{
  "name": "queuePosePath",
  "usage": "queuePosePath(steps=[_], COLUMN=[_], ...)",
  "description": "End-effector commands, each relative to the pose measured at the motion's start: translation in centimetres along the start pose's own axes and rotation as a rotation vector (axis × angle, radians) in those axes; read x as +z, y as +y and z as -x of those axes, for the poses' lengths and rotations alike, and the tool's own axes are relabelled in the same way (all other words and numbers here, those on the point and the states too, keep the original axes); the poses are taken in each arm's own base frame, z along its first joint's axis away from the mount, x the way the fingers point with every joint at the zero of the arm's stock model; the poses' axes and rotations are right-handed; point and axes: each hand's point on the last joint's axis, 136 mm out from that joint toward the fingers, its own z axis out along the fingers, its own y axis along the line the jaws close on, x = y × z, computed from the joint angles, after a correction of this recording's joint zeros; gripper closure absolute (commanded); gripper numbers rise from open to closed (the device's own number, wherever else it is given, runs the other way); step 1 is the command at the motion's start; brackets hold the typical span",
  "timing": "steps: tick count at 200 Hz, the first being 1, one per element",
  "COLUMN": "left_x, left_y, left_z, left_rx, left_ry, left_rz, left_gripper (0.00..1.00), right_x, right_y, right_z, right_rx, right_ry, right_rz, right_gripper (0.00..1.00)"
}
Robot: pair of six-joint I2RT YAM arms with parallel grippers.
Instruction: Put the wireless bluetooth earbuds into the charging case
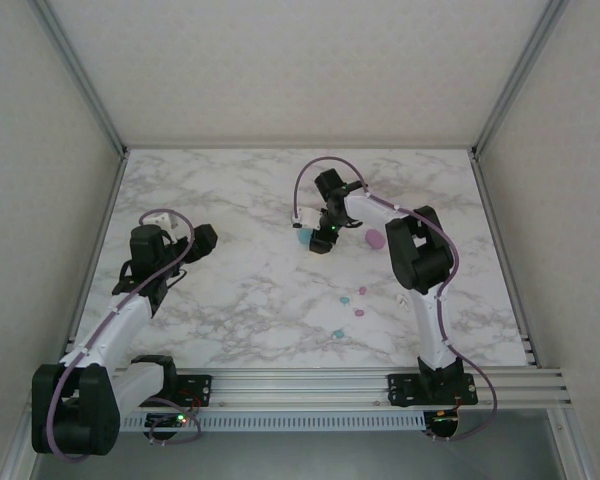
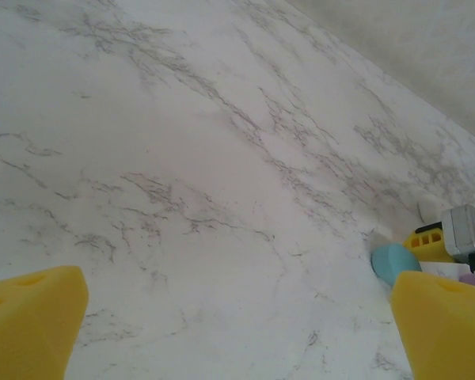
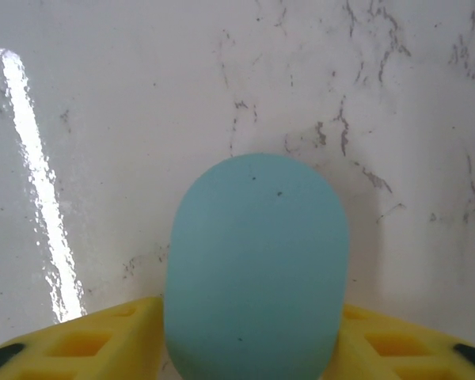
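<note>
Smooth, matte teal charging case (image 3: 256, 265), a rounded oval, runs lengthwise up the frame, pinched at its lower sides by the right gripper (image 3: 253, 328). The left gripper (image 2: 237, 328) has its fingers spread wide.

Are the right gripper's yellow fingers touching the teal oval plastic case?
Touching. The right wrist view shows the teal oval plastic case sitting between the right gripper's yellow fingers, and both meet its sides with no visible gap.
</note>
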Motion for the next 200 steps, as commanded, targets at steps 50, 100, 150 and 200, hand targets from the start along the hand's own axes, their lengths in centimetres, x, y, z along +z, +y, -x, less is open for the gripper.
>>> queuePosePath(steps=[50, 100, 150, 200], left_x=[-0.1, -0.2, -0.3, 0.0], left_y=[-2.1, -7.5, -17.3, -23.4], left_z=[0.1, 0.3, -1.5, -3.6], left_rx=[-0.022, -0.043, 0.017, 0.077], left_ry=[0.034, 0.097, 0.245, 0.363], left_rz=[-0.083, -0.243, -0.463, -0.581], left_gripper=[0.08, 0.11, 0.13, 0.21], right_x=[-2.6, -9.1, -15.3, -18.2], right_y=[1.6, 5.1, 8.4, 9.6], right_z=[4.0, 6.8, 7.8, 7.9], right_rx=[0.066, 0.098, 0.088, 0.063], right_ry=[-0.166, -0.397, -0.603, -0.697], right_rz=[0.012, -0.012, -0.081, -0.146], right_gripper=[0.64, 0.64, 0.64, 0.64])
